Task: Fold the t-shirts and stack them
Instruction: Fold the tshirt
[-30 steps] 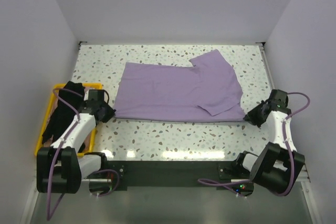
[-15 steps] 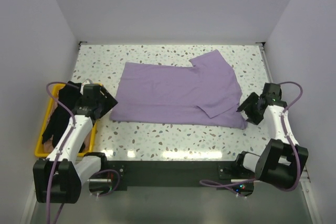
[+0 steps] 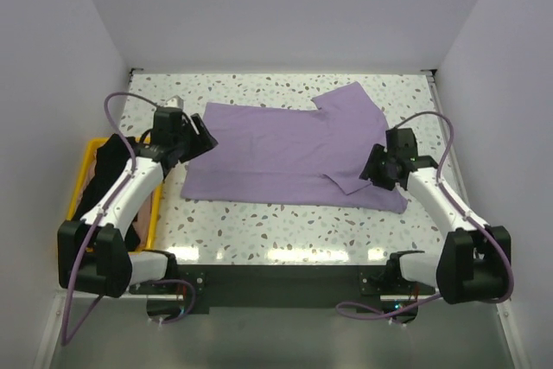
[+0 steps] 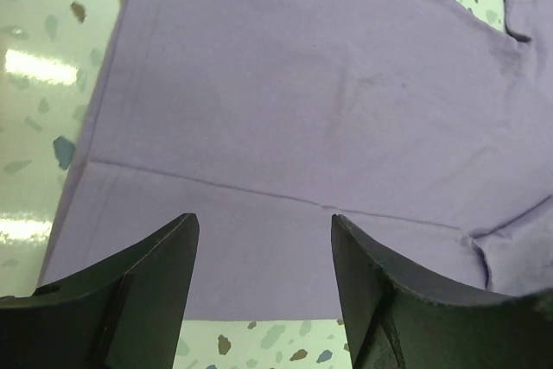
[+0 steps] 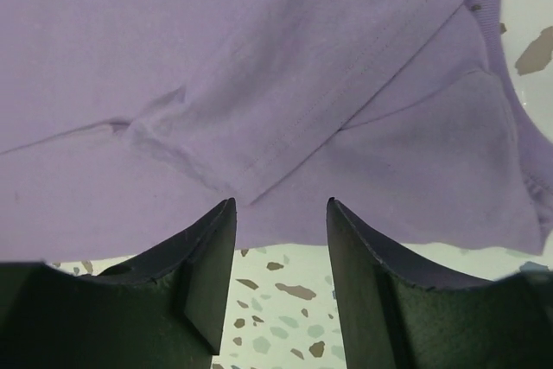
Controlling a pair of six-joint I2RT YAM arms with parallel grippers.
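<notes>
- Top external view: lavender t-shirt (image 3: 294, 149) spread flat on the middle of the worktop (image 3: 259, 213). Near edge straight, with a band of cloth doubled along it. One sleeve juts out at the far right corner.
- Judged as only partly folded: looks like one lengthwise fold made, with the far sleeve and the crosswise folds yet to do.
- Left gripper (image 3: 204, 134) above the shirt's left edge, jaws spread wide with nothing between them, as the left wrist view confirms.
- Right gripper (image 3: 371, 170) above the near right part of the shirt, by a turned-in sleeve flap. Jaws apart in the right wrist view, clamping no cloth.
- Black t-shirt (image 3: 105, 174) bunched in the yellow crate (image 3: 69, 218) at the near left, unfolded, apparently not yet begun.
- No stack anywhere yet.
- Left to do, by this reading: finish the lavender folds, lift out and fold the black one, then set one on the other.
</notes>
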